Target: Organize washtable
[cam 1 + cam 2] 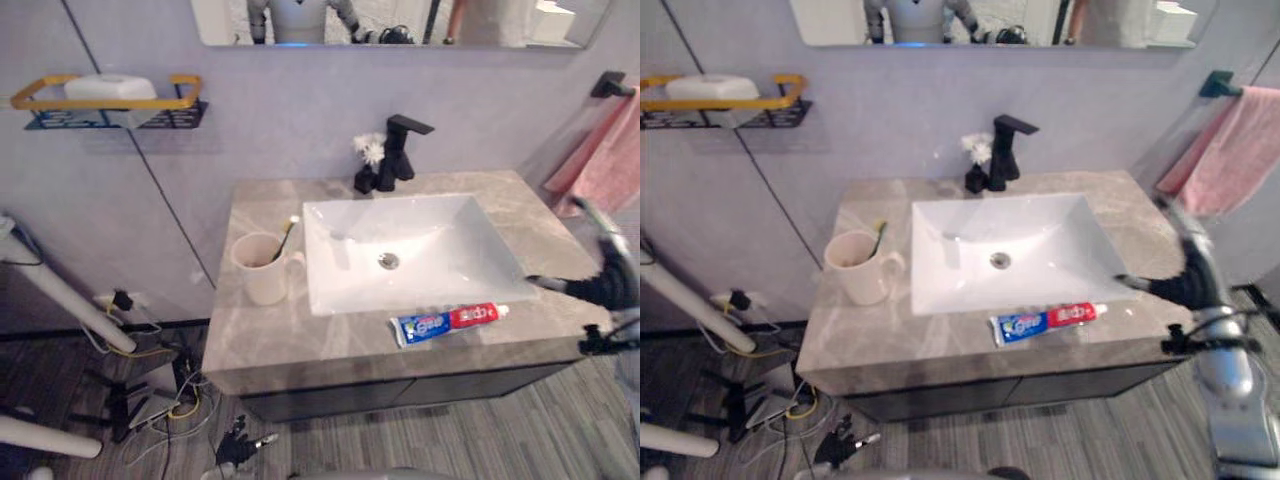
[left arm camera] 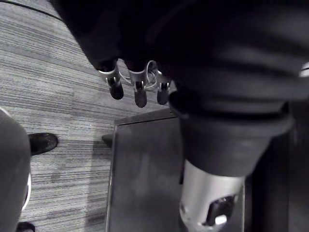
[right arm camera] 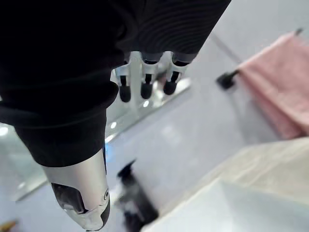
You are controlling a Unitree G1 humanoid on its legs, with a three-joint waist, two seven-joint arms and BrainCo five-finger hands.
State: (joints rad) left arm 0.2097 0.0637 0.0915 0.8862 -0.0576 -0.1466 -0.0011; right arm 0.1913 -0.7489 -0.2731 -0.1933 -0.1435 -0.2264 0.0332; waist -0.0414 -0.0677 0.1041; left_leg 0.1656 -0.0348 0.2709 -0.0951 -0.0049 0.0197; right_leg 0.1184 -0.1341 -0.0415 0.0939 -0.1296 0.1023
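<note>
The right hand [image 1: 1180,287] is hanging open and empty by the right end of the counter [image 1: 260,340], the left hand [image 1: 238,447] is hanging open near the floor, and the toothpaste tube [image 1: 447,322] is lying at the counter's near edge.

Cannot make out the right hand [image 1: 600,288] at 4 o'clock of the sink [image 1: 400,225] beyond a blurred smear, nor the left hand [image 1: 238,447], tiny at 7 o'clock of the counter [image 1: 270,330]. Cannot follow the mirror [image 1: 400,25] past the top edge or the pink towel [image 1: 610,160] past the right edge. Cannot see the toothbrush [image 1: 290,232] below its tip, sunk in the mug [image 1: 262,278], nor tell what the small white tuft [image 1: 372,150] at 9 o'clock of the tap [image 1: 402,150] is.
</note>
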